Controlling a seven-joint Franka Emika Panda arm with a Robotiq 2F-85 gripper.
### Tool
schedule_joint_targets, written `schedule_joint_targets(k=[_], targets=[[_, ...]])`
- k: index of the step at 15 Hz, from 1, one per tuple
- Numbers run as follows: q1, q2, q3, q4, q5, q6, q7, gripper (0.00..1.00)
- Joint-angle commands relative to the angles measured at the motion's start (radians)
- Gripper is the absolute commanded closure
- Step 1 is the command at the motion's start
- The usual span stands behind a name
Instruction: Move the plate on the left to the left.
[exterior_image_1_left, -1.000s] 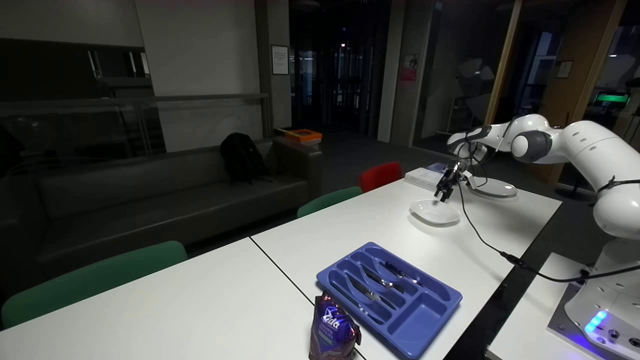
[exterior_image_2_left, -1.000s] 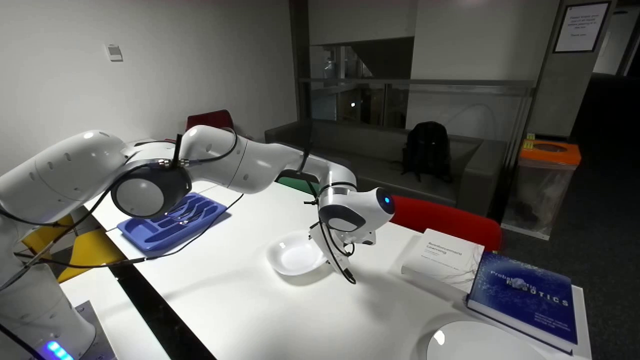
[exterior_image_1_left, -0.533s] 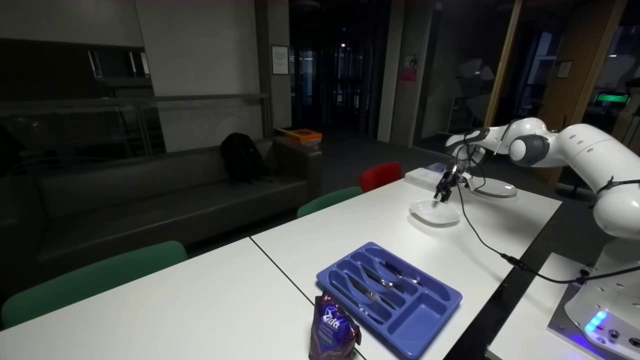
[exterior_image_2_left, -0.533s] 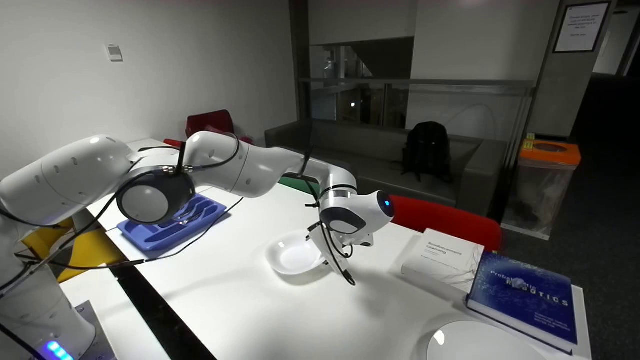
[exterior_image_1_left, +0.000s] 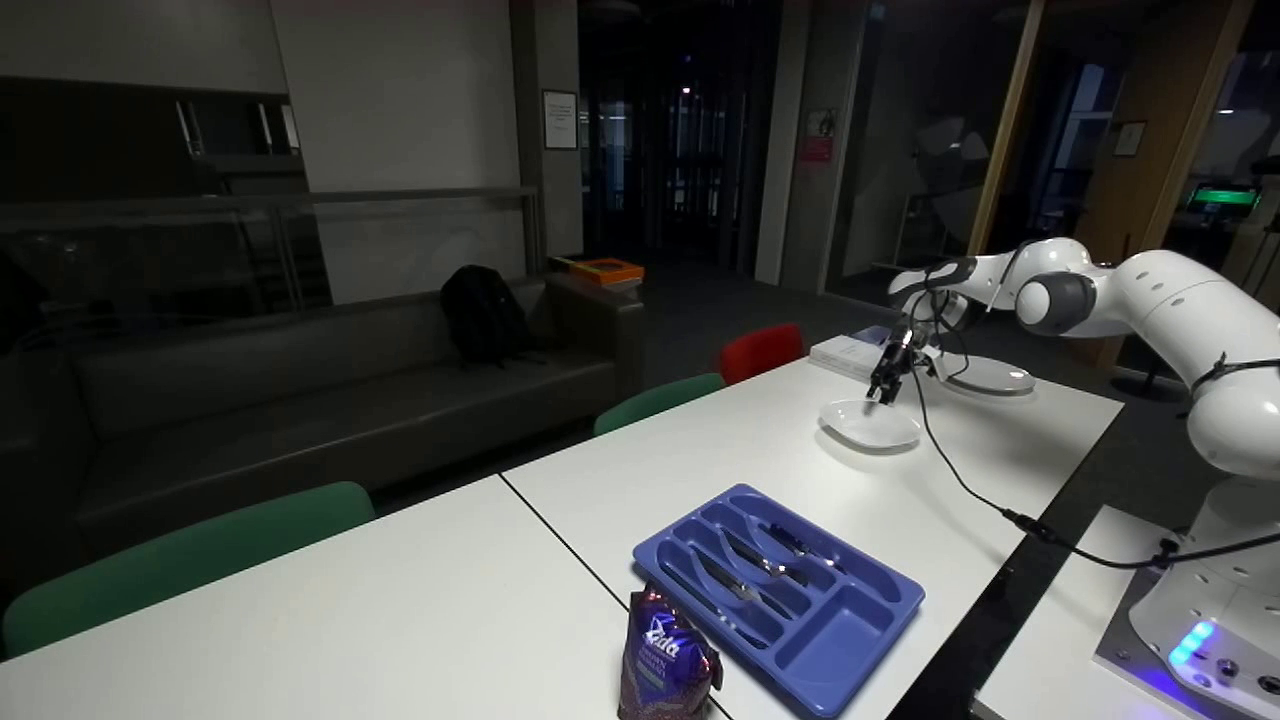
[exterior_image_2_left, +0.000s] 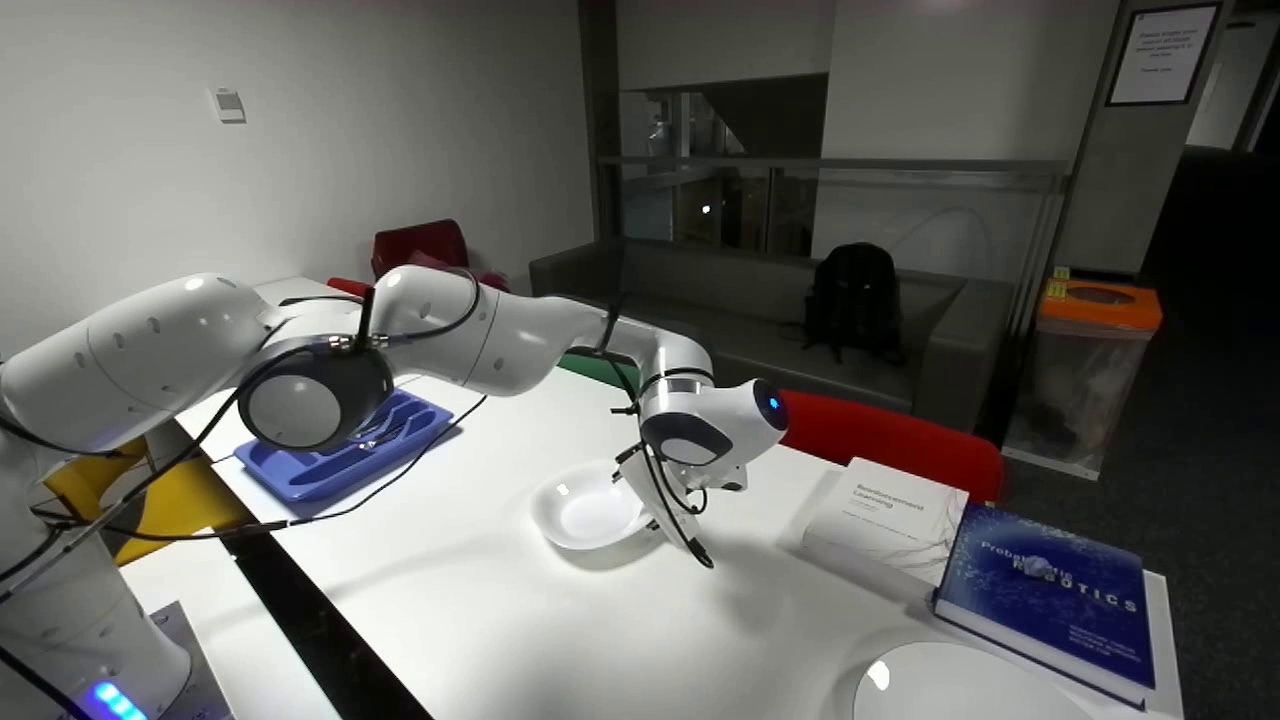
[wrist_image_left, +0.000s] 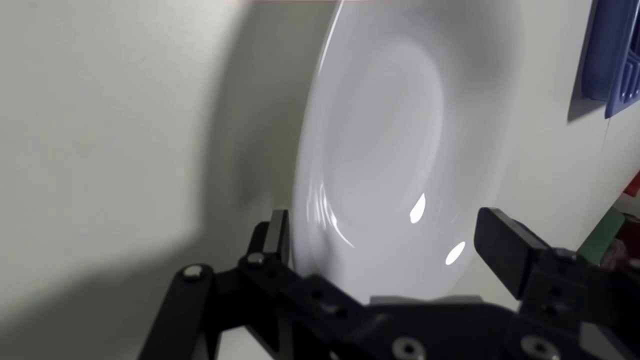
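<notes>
The small white plate (exterior_image_1_left: 872, 428) is shallow with a raised rim and rests on the white table. It shows in both exterior views (exterior_image_2_left: 588, 510) and fills the middle of the wrist view (wrist_image_left: 385, 125). My gripper (exterior_image_1_left: 880, 400) is at the plate's far rim, pointing down at a slant. In the wrist view the gripper (wrist_image_left: 385, 220) is open. One finger is just outside the left rim and the other is at the right side, with the plate's end between them. I cannot tell whether either finger touches it. In an exterior view the fingers show at the plate's rim.
A flatter white plate (exterior_image_1_left: 990, 376) lies behind the gripper, near two books (exterior_image_2_left: 890, 515). A blue cutlery tray (exterior_image_1_left: 780, 590) holds cutlery, with a purple bag (exterior_image_1_left: 665, 660) beside it. A black cable (exterior_image_1_left: 960, 465) hangs from the arm over the table.
The arm's elbow has sunk slightly. The gripper has shifted only a little at the plate's rim. The plate has not moved.
</notes>
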Motion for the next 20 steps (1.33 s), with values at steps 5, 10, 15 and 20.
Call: schedule_joint_targets(k=[5,10,15,20], targets=[[-0.003,0.026,0.007,0.058,-0.013,-0.034,-0.018,0.00],[0.014,0.021,0.008,0.040,-0.013,-0.016,-0.018,0.00],[0.034,0.020,0.003,0.031,-0.017,-0.013,-0.018,0.25],[0.040,0.019,0.002,0.031,-0.020,-0.022,-0.027,0.58]])
